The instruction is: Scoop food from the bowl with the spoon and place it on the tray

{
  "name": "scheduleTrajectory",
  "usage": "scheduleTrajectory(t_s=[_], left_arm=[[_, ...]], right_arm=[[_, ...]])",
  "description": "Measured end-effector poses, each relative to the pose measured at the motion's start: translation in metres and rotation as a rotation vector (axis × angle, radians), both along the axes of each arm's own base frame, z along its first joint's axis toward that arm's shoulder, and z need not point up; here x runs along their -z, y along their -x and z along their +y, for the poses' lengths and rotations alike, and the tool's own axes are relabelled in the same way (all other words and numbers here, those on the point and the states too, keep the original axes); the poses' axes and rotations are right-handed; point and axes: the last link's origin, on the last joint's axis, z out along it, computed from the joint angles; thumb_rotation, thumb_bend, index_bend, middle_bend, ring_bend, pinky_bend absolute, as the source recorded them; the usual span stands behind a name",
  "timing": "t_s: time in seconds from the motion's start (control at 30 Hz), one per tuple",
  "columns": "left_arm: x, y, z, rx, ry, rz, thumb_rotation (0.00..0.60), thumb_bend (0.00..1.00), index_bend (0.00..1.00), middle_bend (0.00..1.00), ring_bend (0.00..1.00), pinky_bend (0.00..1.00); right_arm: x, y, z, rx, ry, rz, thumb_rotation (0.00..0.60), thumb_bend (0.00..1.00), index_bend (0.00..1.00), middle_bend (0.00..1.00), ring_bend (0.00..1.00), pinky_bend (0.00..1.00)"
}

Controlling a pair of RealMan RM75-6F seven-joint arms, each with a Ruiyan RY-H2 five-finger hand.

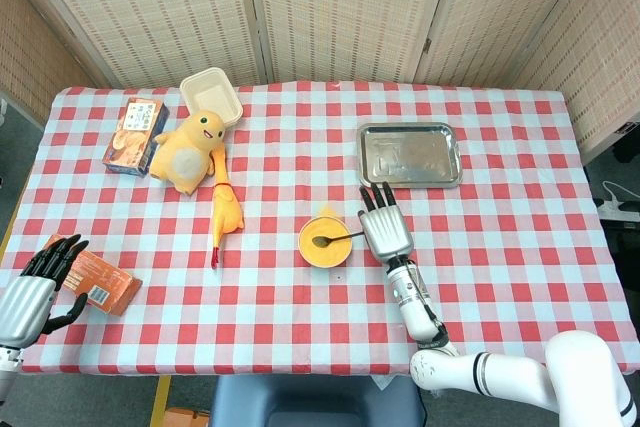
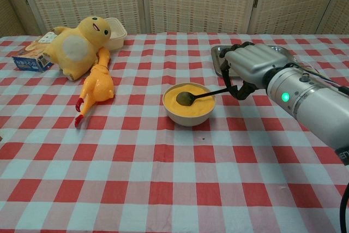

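Note:
A cream bowl point(image 1: 323, 243) point(image 2: 189, 108) of orange food stands mid-table. A dark metal spoon point(image 1: 338, 238) point(image 2: 199, 96) lies with its scoop in the food and its handle pointing right. My right hand point(image 1: 386, 225) point(image 2: 252, 65) is just right of the bowl and pinches the end of that handle from the right. The steel tray point(image 1: 410, 154) point(image 2: 216, 53) lies beyond this hand, bare, and is mostly hidden behind it in the chest view. My left hand point(image 1: 38, 285) hovers at the near left table edge, fingers apart, holding nothing.
An orange box point(image 1: 102, 283) lies beside the left hand. A rubber chicken point(image 1: 224, 209) point(image 2: 95, 91), a yellow plush toy point(image 1: 190, 151) point(image 2: 76, 44), a cream container point(image 1: 212, 96) and a snack box point(image 1: 134, 135) point(image 2: 31, 57) fill the far left.

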Motion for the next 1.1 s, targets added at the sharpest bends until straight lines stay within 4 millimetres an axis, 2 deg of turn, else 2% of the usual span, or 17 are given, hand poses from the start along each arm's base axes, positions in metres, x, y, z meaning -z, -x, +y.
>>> scheduleTrajectory(t_s=[0.13, 0.37, 0.47, 0.83, 1.1], left_arm=[[0.0, 0.0, 0.0, -0.002, 0.0, 0.001, 0.6, 0.44, 0.0, 0.0, 0.0, 0.14], [0.001, 0.0, 0.0, -0.004, 0.001, 0.003, 0.6, 0.44, 0.0, 0.0, 0.0, 0.14], [0.001, 0.0, 0.0, -0.007, 0.0, 0.003, 0.6, 0.44, 0.0, 0.0, 0.0, 0.14], [0.002, 0.0, 0.0, -0.006, 0.005, 0.001, 0.6, 0.44, 0.0, 0.0, 0.0, 0.14], [0.002, -0.001, 0.0, -0.004, 0.006, 0.002, 0.6, 0.44, 0.0, 0.0, 0.0, 0.14]], right_arm=[[-0.001, 0.001, 0.001, -0.002, 0.007, -0.001, 0.6, 0.44, 0.61, 0.1, 0.0, 0.01], [-0.005, -0.003, 0.001, -0.036, 0.042, -0.031, 0.6, 0.46, 0.78, 0.18, 0.0, 0.08], [-0.006, -0.003, 0.001, -0.053, 0.052, -0.031, 0.6, 0.48, 0.82, 0.19, 0.0, 0.08], [-0.009, 0.001, 0.012, -0.091, 0.023, 0.013, 0.6, 0.49, 0.86, 0.2, 0.0, 0.08], [-0.003, 0.006, 0.009, -0.104, 0.041, 0.087, 0.6, 0.49, 0.88, 0.21, 0.0, 0.08]])
